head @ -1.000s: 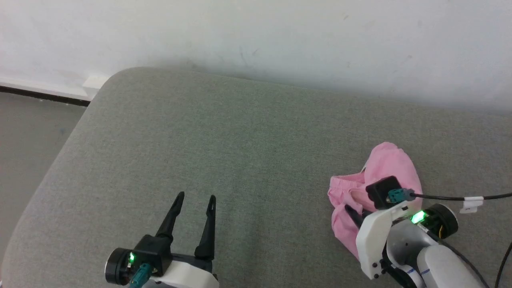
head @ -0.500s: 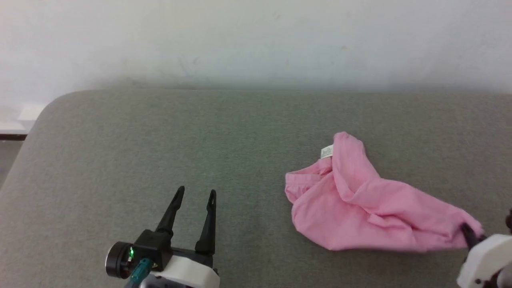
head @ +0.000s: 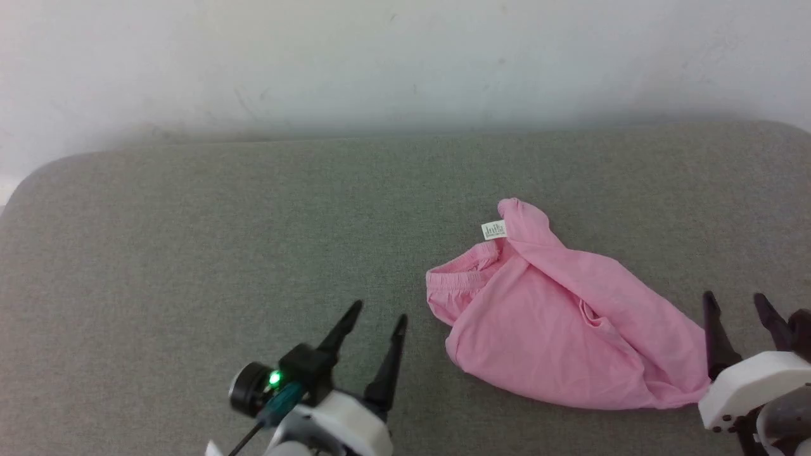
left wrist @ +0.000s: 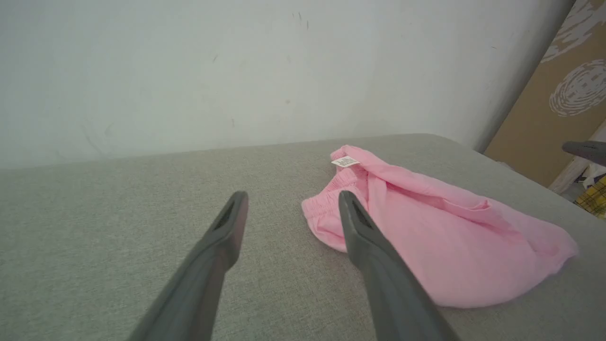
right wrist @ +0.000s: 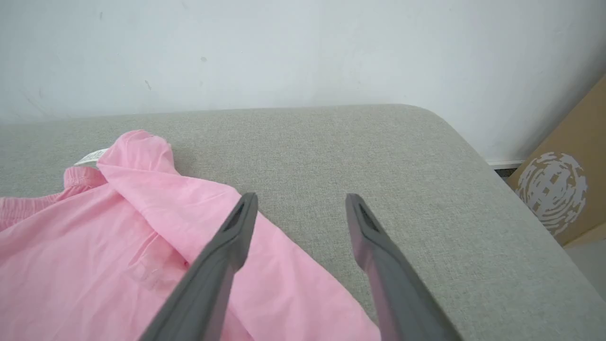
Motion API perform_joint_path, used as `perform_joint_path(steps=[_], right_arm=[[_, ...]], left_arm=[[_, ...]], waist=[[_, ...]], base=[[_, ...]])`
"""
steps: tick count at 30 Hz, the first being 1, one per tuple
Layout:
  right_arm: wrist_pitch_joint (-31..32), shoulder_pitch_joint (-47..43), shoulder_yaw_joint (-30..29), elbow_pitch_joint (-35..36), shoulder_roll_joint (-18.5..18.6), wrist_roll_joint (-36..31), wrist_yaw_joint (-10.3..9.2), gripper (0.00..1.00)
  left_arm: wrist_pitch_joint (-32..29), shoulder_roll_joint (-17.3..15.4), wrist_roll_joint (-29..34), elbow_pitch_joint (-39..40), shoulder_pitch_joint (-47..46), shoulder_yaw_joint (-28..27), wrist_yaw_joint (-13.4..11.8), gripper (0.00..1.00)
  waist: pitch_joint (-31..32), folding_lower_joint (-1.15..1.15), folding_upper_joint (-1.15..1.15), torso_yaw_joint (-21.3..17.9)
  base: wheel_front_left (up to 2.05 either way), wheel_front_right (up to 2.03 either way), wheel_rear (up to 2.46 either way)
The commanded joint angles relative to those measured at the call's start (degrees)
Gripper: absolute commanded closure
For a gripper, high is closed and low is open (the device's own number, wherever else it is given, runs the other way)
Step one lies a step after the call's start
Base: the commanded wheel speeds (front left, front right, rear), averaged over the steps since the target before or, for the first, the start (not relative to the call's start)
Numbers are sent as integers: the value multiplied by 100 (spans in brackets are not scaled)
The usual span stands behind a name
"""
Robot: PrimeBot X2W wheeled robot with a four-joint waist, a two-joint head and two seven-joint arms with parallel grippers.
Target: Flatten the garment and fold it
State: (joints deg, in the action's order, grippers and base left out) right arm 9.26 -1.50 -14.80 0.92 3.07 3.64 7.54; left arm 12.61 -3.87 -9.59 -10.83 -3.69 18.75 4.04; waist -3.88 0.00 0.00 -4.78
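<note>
The garment (head: pixel 557 323), light pink shorts with a small white label (head: pixel 494 230), lies loosely spread and rumpled on the grey cushioned surface (head: pixel 222 240), waistband to the left. My right gripper (head: pixel 735 304) stands open just past its right end, with nothing between the fingers. In the right wrist view the garment (right wrist: pixel 118 237) lies left of the open right gripper (right wrist: pixel 300 201). My left gripper (head: pixel 379 315) is open too, a little left of the waistband. From the left wrist, that gripper (left wrist: pixel 291 199) points at the garment (left wrist: pixel 426 237), one finger overlapping the waistband edge.
A white wall (head: pixel 405 57) runs behind the surface. The surface's rounded right corner (right wrist: pixel 426 118) drops off toward a brown cardboard sheet (right wrist: pixel 563 189) leaning beside it. Bare grey surface extends to the left of the garment.
My right gripper pulled the garment's end out to the right, stretching the bunched heap, then let go and opened. The camera turned right. The left gripper moved closer to the waistband.
</note>
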Motion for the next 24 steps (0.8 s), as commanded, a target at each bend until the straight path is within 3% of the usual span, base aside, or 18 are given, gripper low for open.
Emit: perform_joint_path(steps=[1,12,19,20,21,22,24], right_arm=[[-95,51,69,44,-16,79,-5,0],[-471,183,450,23,-18,301,-5,0],[-600,274,480,-157,-19,388,-5,0],[-613,286,484,-179,-19,390,-5,0],[-621,301,486,-200,-19,390,-5,0],[-625,315,488,-218,-19,390,-5,0],[-632,321,481,-242,-19,374,-5,0]], left_arm=[[-150,27,-43,-88,-233,79,62,0],[-2478,9,-87,-1386,-2276,846,296,0],[-2769,2,-229,-2135,-2907,1184,334,0],[-2747,3,-281,-2218,-2934,1223,336,15],[-2676,5,-341,-2268,-2957,1257,339,85],[-2576,-1,-403,-2303,-2969,1265,340,100],[-2317,-48,-489,-2328,-2972,1251,341,100]], waist=[[-113,0,0,-56],[-840,0,0,-418],[-1071,0,0,-538],[-1083,0,0,-536],[-1088,0,0,-527],[-1082,0,0,-504],[-1040,0,0,-424]], base=[[0,0,0],[0,0,0],[0,0,0],[0,0,0],[0,0,0],[0,0,0],[0,0,0]])
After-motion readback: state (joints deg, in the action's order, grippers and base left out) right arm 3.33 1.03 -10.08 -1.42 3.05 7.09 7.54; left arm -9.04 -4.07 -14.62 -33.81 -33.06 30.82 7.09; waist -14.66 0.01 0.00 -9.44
